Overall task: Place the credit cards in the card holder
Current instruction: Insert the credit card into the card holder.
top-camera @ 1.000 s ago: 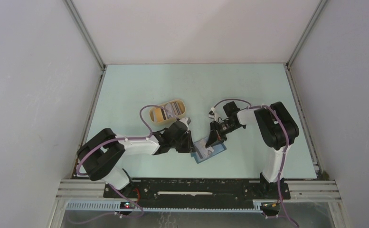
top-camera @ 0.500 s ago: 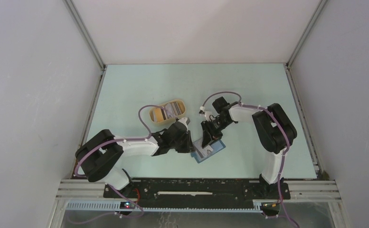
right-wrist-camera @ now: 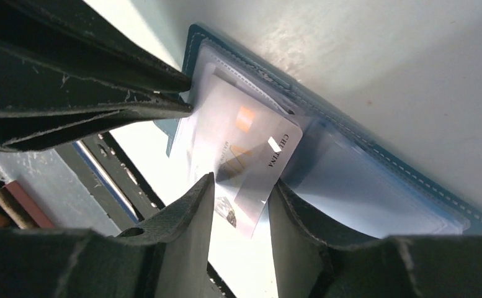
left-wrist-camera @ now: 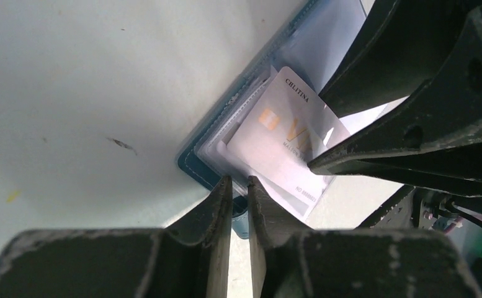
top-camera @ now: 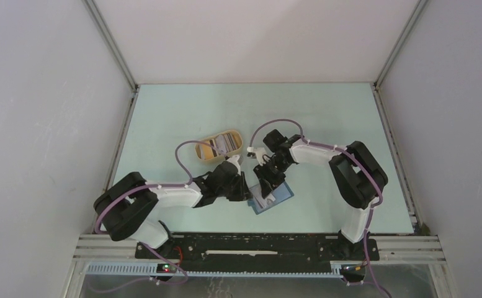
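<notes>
A tan oval tray [top-camera: 196, 149] sits on the pale green tabletop [top-camera: 325, 112], left of centre and away from every edge. Plain white walls [top-camera: 40, 124] close in the left, right and far sides, with bare aluminium rails [top-camera: 112, 46] running up the two far corners. Along the near edge lies a black mounting plate [top-camera: 257, 251], and in front of it a grey slotted strip [top-camera: 250, 269]. In the left wrist view the tabletop carries a small dark scuff [left-wrist-camera: 121, 144] and a yellowish speck [left-wrist-camera: 12, 196].
</notes>
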Robot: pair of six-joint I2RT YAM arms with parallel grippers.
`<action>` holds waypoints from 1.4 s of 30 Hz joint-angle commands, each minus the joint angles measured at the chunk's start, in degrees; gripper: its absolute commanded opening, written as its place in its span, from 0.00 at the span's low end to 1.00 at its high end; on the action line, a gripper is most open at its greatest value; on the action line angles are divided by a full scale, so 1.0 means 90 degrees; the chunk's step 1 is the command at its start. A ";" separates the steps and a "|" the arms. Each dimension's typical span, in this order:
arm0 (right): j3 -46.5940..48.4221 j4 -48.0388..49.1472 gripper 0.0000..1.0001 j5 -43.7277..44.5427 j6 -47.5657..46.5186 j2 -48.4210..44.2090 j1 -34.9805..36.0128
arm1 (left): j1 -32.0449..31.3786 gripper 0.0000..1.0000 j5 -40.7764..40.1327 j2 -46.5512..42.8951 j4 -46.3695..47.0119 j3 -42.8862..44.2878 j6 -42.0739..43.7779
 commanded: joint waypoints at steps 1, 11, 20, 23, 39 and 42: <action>0.0290 -0.0401 0.45 -0.0903 -0.0207 0.0149 0.0220 | 0.0102 0.19 0.0078 -0.0135 0.0670 -0.0285 -0.0087; 0.0396 -0.0830 0.58 -0.1142 -0.0736 0.0003 -0.0148 | 0.0224 0.25 0.0201 -0.0554 0.1084 -0.0641 -0.0180; 0.0491 -0.1025 0.59 -0.0576 -0.0915 0.0026 -0.0208 | 0.0232 0.25 0.0256 -0.0890 0.0878 -0.0844 -0.0180; 0.0531 -0.1073 0.59 -0.0402 -0.0965 0.0047 -0.0235 | 0.0230 0.23 0.0272 -0.0870 0.0772 -0.0821 -0.0142; 0.0589 -0.0976 0.12 0.0128 -0.0825 0.0302 -0.0344 | 0.0229 0.15 0.0166 -0.0723 0.0170 -0.0622 0.0074; 0.0589 -0.0953 0.09 0.0236 -0.0800 0.0406 -0.0284 | 0.0236 0.14 0.0219 -0.0577 0.0187 -0.0558 0.0089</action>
